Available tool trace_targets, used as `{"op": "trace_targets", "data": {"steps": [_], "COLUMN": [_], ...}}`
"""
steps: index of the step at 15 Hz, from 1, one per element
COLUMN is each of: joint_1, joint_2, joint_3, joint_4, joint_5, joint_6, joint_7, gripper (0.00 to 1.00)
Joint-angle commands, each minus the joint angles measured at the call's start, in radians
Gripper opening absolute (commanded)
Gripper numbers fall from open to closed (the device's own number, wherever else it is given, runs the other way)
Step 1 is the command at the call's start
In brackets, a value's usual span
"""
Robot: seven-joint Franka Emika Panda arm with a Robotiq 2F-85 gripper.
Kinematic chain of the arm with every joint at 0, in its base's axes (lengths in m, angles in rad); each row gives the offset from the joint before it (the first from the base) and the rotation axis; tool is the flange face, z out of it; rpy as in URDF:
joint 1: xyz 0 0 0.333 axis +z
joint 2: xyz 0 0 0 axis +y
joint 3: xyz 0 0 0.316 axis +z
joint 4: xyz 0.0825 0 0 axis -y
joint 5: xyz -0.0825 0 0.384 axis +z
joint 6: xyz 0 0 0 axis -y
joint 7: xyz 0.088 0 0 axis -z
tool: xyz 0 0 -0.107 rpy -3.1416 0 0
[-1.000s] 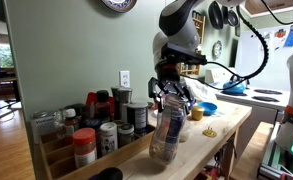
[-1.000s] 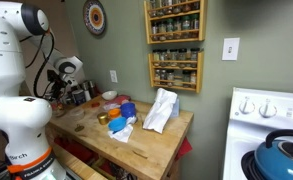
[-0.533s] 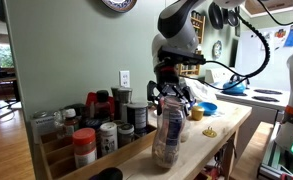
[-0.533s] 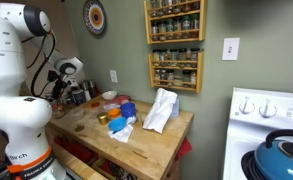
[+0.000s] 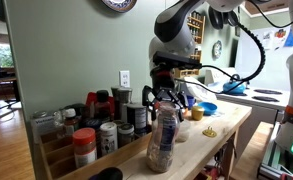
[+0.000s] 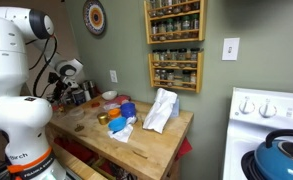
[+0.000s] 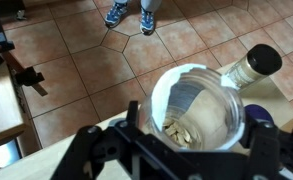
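Observation:
A clear plastic jar [image 5: 162,138] stands tall near the front edge of the wooden counter [image 5: 214,132]. My gripper [image 5: 166,98] is over its top, with the jaws on either side of the rim. In the wrist view I look straight down into the open-mouthed jar [image 7: 214,98]; a few pale nut-like pieces [image 7: 178,128] lie at its bottom. The black fingers [image 7: 132,118] press against the jar's sides, so the gripper [image 7: 194,122] is shut on it. In an exterior view the gripper [image 6: 62,88] sits at the counter's far end, where the jar is too small to make out.
Several spice jars and dark containers [image 5: 98,124] crowd the counter by the wall, in a wooden rack. A black-capped bottle [image 7: 254,64] stands right beside the jar. A blue bowl [image 5: 208,108], a white cloth [image 6: 161,110], a wall spice rack [image 6: 174,45] and a stove [image 6: 271,125] are also in view.
The gripper and the jar have shifted slightly to the left together, and the jar now stands a little straighter.

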Motion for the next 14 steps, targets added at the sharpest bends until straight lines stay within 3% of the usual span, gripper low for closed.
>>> {"op": "trace_targets", "data": {"steps": [1,7,14], "joint_1": [0.019,0.010,-0.048], "joint_2": [0.012,-0.031,-0.200], "joint_3": [-0.005,-0.012,-0.049], "joint_4": [0.020,0.031,-0.051], "joint_5": [-0.027,-0.052,-0.102], "joint_6": [0.020,-0.001,-0.031], "joint_7": [0.035,0.067,0.061], "gripper": [0.98,1.00,1.00]}}
